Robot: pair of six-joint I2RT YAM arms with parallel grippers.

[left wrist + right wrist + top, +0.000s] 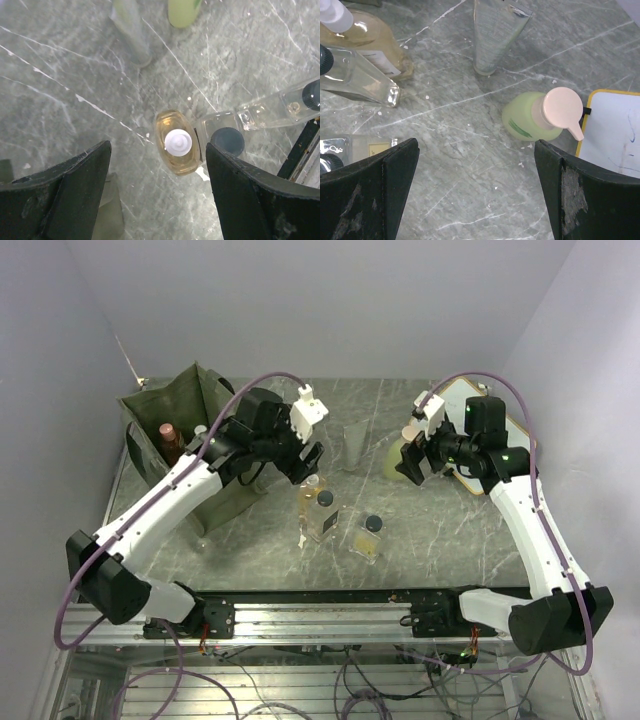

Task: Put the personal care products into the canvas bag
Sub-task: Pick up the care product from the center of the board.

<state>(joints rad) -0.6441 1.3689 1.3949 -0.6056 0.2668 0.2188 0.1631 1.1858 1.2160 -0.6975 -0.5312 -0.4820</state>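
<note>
The olive-green canvas bag [150, 415] stands upright at the back left, with a brown bottle [170, 436] and a pale cap [200, 430] showing inside. My left gripper [306, 466] is open and empty above an amber bottle with a white cap [177, 145]. A clear square bottle with a dark cap [227, 140] touches that bottle, and a second one [280, 107] is just beyond. My right gripper [476, 145] is open and empty beside the yellow-green pump bottle [530, 120]. The translucent grey tube [495, 32] stands upright to the left of it.
A wood-framed whiteboard [480, 435] lies at the back right, next to the yellow-green bottle and under my right arm. Grey walls close in the table on the left, back and right. The metal rail [330, 615] with both arm bases runs along the near edge.
</note>
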